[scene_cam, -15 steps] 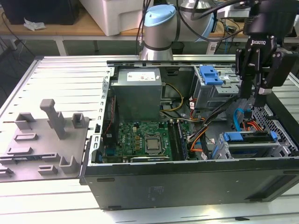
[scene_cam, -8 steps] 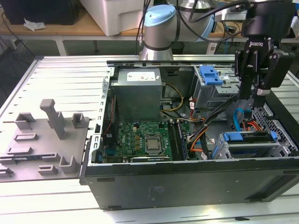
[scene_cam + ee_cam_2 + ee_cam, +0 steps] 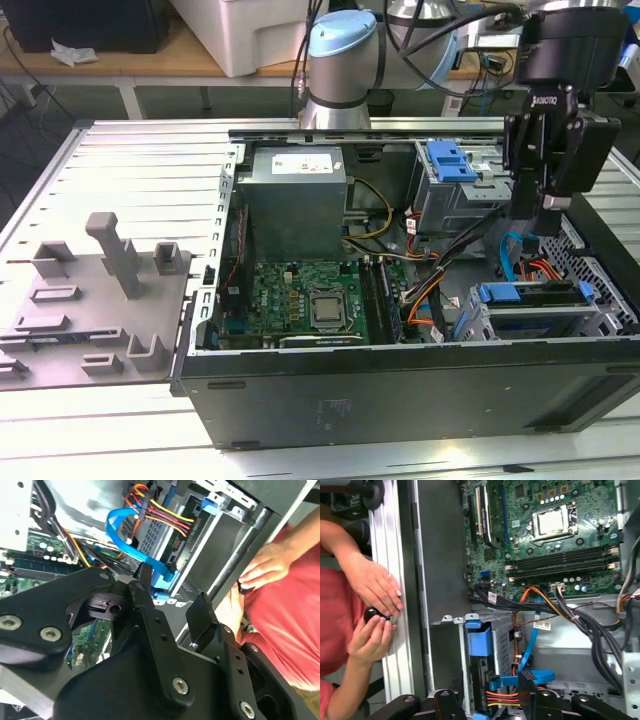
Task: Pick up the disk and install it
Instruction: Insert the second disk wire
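The disk (image 3: 545,325) stands slotted in the metal drive cage (image 3: 600,315) at the exterior view's right, inside the open computer case. In the first wrist view I look down on the disk's end (image 3: 485,667), with blue carrier tabs and orange, red and blue cables at it. My gripper (image 3: 540,215) hangs above that cage, apart from it. Both wrist views show the gripper (image 3: 173,586) (image 3: 490,680) open, with nothing between its black fingers (image 3: 145,580).
A person's hands (image 3: 372,612) hold a small black knob at the metal table's edge. The motherboard (image 3: 310,300), the power supply (image 3: 295,190), a second cage with a blue latch (image 3: 447,160) and cable bundles (image 3: 440,285) lie inside. A grey fixture plate (image 3: 100,300) sits at the exterior view's left.
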{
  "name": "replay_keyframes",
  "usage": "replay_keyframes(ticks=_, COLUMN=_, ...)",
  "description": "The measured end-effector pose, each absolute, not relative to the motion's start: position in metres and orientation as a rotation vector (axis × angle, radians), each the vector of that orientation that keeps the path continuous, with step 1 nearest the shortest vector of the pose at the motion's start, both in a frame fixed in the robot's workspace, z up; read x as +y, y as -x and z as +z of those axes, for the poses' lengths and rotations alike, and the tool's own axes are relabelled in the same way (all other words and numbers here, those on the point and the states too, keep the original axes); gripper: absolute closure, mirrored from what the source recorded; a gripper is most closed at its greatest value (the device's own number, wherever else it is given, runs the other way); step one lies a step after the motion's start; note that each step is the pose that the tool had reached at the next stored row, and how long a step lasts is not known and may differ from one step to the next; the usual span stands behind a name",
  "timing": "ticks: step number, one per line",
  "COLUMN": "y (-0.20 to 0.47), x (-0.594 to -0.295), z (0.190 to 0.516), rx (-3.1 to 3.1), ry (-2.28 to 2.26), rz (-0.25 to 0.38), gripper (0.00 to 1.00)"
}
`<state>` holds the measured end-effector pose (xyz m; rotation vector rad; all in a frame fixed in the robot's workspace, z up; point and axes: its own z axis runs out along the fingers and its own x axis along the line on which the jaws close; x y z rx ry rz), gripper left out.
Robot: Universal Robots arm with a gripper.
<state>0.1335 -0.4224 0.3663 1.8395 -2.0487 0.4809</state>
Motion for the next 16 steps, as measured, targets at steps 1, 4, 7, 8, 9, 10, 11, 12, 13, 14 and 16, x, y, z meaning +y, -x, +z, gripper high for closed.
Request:
replay_keyframes(ticks=1, y=-0.134, x=-0.422, z=0.366, rx=-2.042, ry=-1.833, rz=0.493, gripper=0.45)
replay_keyframes(ticks=4, y=-0.134, x=-0.422, z=0.364, rx=-2.035, ry=-1.825, rz=0.509, gripper=0.45)
replay_keyframes(ticks=7, y=-0.134, x=-0.422, z=0.362, rx=-2.03, ry=-1.818, rz=0.522, gripper=0.45)
replay_keyframes(ticks=8, y=-0.134, x=-0.422, z=0.362, rx=-2.029, ry=-1.818, rz=0.524, gripper=0.45)
replay_keyframes(ticks=9, y=-0.134, x=-0.421, z=0.359, rx=-2.029, ry=-1.816, rz=0.528, gripper=0.45)
replay_keyframes(ticks=10, y=-0.134, x=-0.42, z=0.357, rx=-2.03, ry=-1.816, rz=0.529, gripper=0.45)
replay_keyframes(ticks=11, y=-0.134, x=-0.42, z=0.355, rx=-2.03, ry=-1.816, rz=0.53, gripper=0.45)
replay_keyframes(ticks=12, y=-0.134, x=-0.419, z=0.352, rx=-2.031, ry=-1.816, rz=0.532, gripper=0.45)
replay_keyframes(ticks=13, y=-0.134, x=-0.418, z=0.351, rx=-2.032, ry=-1.817, rz=0.532, gripper=0.46)
replay_keyframes(ticks=14, y=-0.134, x=-0.418, z=0.35, rx=-2.032, ry=-1.817, rz=0.533, gripper=0.46)
replay_keyframes(ticks=16, y=-0.134, x=-0.417, z=0.348, rx=-2.032, ry=-1.817, rz=0.534, gripper=0.6)
